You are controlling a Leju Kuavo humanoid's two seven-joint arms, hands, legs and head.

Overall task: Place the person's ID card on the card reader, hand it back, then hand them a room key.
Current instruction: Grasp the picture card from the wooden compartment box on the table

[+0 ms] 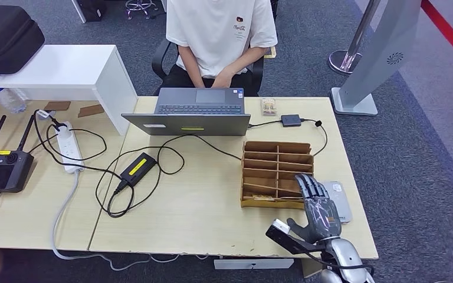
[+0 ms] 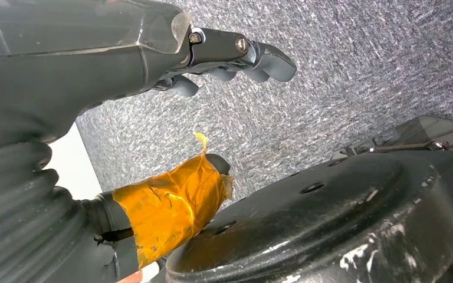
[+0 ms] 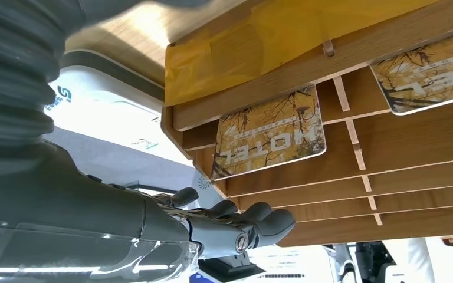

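- A light wooden counter (image 1: 212,200) seen from above, with a person (image 1: 221,35) in a white shirt seated at its far side behind an open laptop (image 1: 194,112).
- A wooden card rack (image 1: 276,174) with rows of slots lies on the counter's right part; a grey card reader (image 1: 341,200) lies just beside it, to the rack's right.
- The right hand (image 1: 318,206) hovers over the near right corner of the rack, beside the reader; its fingers (image 1: 308,184) are stretched out and apart, holding nothing.
- In the right wrist view, yellow room key cards (image 3: 268,140) printed "HOTEL" sit in the rack's slots, near the fingertips (image 3: 274,224) but not touching them.
- The left hand (image 2: 153,135) hangs over grey carpet (image 2: 354,76); its fingers (image 2: 253,56) are gently bent and apart, empty, and its thumb is wrapped in orange tape (image 2: 171,206).
- A charger (image 1: 137,167), cables and a power strip (image 1: 69,147) lie on the counter's left.
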